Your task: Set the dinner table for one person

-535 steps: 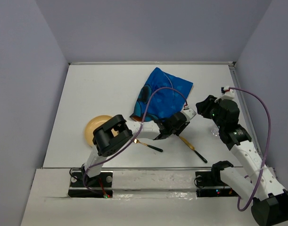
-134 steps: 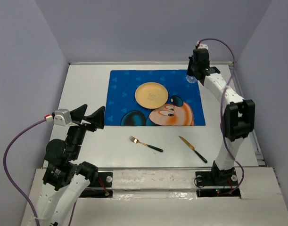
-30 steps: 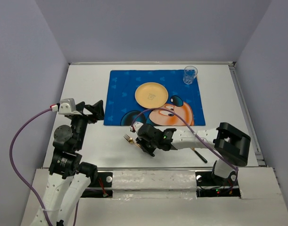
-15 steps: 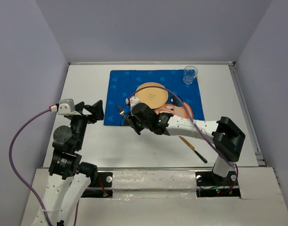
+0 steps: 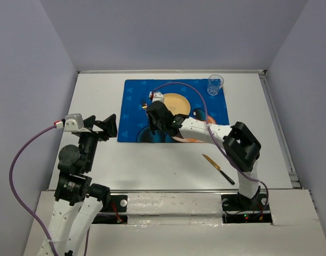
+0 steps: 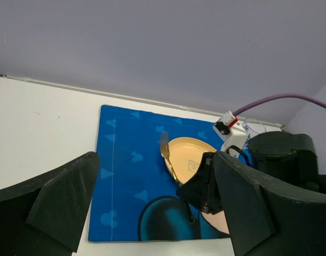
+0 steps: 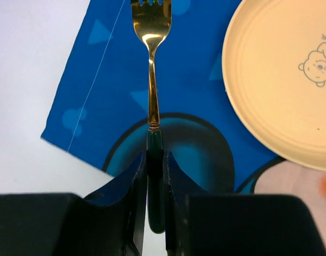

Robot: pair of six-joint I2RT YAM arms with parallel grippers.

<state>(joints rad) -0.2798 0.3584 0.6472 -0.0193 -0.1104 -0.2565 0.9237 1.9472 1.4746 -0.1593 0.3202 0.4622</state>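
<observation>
A gold fork (image 7: 152, 80) with a dark green handle is pinched between the fingers of my right gripper (image 7: 154, 156), which is shut on the handle. The fork (image 5: 145, 102) points away from me over the blue placemat (image 5: 132, 109), just left of the yellow plate (image 5: 177, 103). Whether its tines touch the mat I cannot tell. The placemat lies on the white dinner table (image 5: 96, 98). My left gripper (image 5: 101, 127) hovers open beside the mat's left edge, holding nothing. From the left wrist view the fork (image 6: 168, 157) rises out of the right gripper (image 6: 203, 186) along the plate's (image 6: 195, 160) left rim.
A clear glass (image 5: 215, 85) stands at the mat's far right corner. A gold knife (image 5: 219, 169) with a dark handle lies on the bare table near the front right. Lavender walls close in the table on three sides.
My right gripper has carried the fork from the table's front middle, up and away, to over the placemat left of the plate. The left arm has moved well up and to the left.
</observation>
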